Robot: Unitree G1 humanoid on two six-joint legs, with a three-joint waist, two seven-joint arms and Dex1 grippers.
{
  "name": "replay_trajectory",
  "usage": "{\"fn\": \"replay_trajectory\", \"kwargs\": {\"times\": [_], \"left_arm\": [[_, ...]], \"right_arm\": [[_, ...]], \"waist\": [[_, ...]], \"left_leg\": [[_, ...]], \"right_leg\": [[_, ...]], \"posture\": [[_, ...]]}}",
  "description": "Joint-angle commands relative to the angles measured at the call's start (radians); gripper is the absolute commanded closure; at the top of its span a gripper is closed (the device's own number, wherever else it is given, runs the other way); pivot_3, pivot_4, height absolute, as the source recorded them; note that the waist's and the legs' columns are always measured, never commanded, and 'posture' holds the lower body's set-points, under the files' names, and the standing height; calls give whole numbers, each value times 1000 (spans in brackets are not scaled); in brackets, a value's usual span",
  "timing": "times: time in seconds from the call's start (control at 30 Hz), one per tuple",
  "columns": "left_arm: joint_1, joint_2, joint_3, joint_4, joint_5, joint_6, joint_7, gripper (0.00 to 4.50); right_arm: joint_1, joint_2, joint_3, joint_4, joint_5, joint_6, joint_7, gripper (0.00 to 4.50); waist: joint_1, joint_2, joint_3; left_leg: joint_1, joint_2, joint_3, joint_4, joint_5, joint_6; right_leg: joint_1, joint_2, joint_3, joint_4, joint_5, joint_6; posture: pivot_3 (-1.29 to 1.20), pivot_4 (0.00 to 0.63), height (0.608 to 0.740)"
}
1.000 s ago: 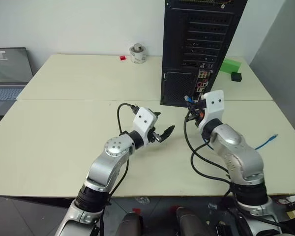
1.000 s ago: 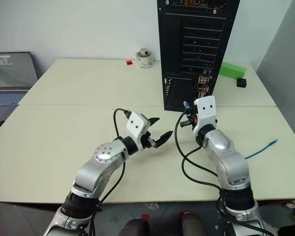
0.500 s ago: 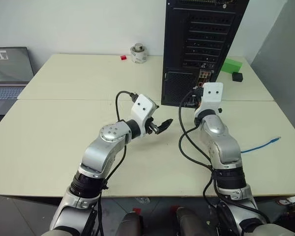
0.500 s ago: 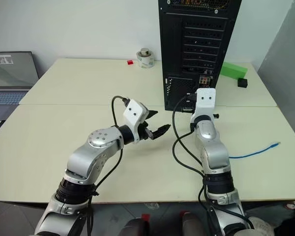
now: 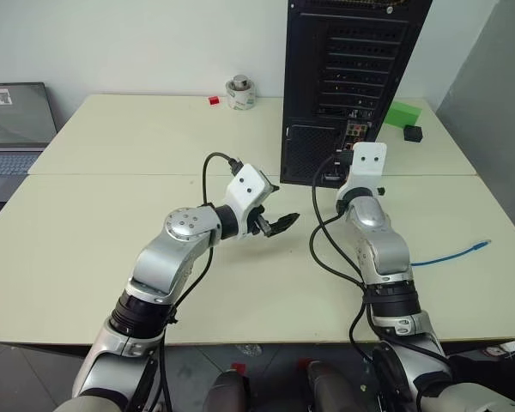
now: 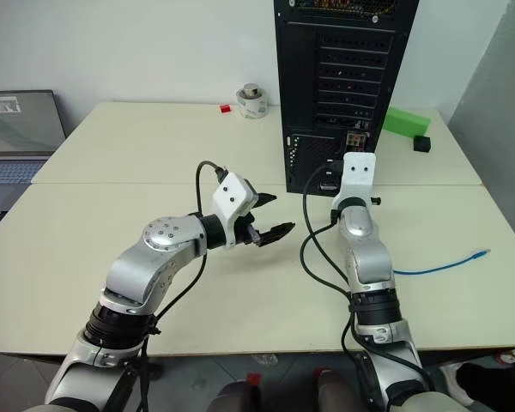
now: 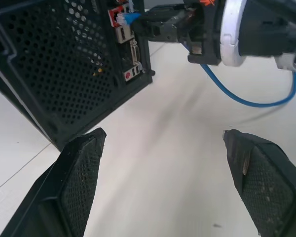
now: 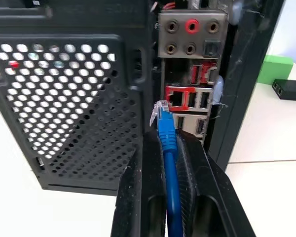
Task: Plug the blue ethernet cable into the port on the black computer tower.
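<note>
Right gripper point(image 8: 168, 163) jaws clamped on cable point(image 8: 166, 143), plug just short of port point(image 8: 176, 98) at frame centre, not inserted. Left gripper point(image 7: 163, 173) jaws apart, empty.

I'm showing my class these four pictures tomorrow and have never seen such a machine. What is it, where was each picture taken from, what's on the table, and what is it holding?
It is a humanoid robot with two arms, each ending in a two-fingered gripper. Two pictures come from cameras in its head, looking down over the arms; the other two come from cameras on its wrists. On the beige table stands a black computer tower, with a roll of tape, a green block and a laptop around it. The right gripper is shut on a blue ethernet cable, its clear plug just short of the red-framed port; the cable trails across the table. The left gripper is open, holding nothing.
</note>
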Motion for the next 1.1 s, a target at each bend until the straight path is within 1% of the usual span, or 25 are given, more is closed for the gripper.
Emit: {"fn": "replay_trajectory", "kwargs": {"times": [0.03, 0.3, 1.1], "left_arm": [[-47, -12, 22, 46, 5, -59, -14, 455], [-78, -23, 15, 132, 18, -125, -42, 455], [-84, -34, 24, 154, 50, -153, -37, 455]], "right_arm": [[-41, 4, -26, 9, -6, -50, -20, 4472], [-53, 6, -31, 31, -9, -68, -21, 4472], [-83, 22, -40, 91, -11, -95, -14, 4472]], "waist": [[-1, 0, 0], [-3, 0, 0], [-6, 0, 0]], "left_leg": [[0, 0, 0, 0, 0, 0], [-3, 0, 0, 0, 0, 0], [-6, 0, 0, 0, 0, 0]], "right_leg": [[0, 0, 0, 0, 0, 0], [-2, 0, 0, 0, 0, 0], [-6, 0, 0, 1, 0, 0]], "posture": [[0, 150, 740], [0, 150, 740], [0, 150, 740]]}}
